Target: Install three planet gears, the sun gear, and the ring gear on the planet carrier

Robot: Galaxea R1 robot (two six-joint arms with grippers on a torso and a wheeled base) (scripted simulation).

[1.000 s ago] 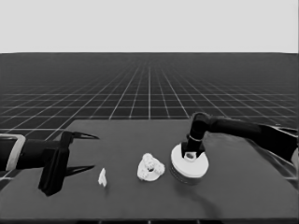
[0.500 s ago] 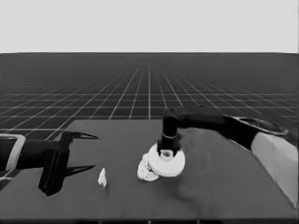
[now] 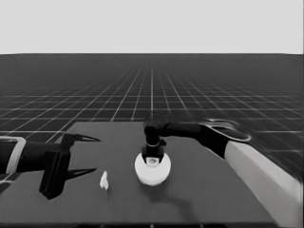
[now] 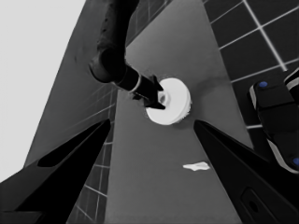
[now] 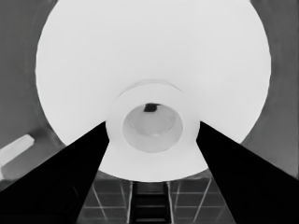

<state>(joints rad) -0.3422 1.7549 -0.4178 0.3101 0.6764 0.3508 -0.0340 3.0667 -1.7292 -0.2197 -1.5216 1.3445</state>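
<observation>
Right claw (image 3: 153, 156) clamped on the raised hub of the larger round part (image 3: 152, 170), mid-desk, nearer the front edge. Left claw (image 3: 83, 156) spread wide, idle over the desk's left end, beside the thin white piece (image 3: 104, 180).

Same grip from the left wrist (image 4: 156, 96); disc (image 4: 174, 103) low over the desk.

Right wrist: fingers (image 5: 70, 177) flanking the hub. Gears and smaller round part unseen, presumably beneath. Risk: teeth misaligned, disc seating tilted or jamming on release.

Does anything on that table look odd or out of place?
Nothing looks damaged or spilled. The right gripper holds the larger round part by its raised centre hub at mid-table. The thin white piece lies apart near the parked left gripper, unused.
</observation>
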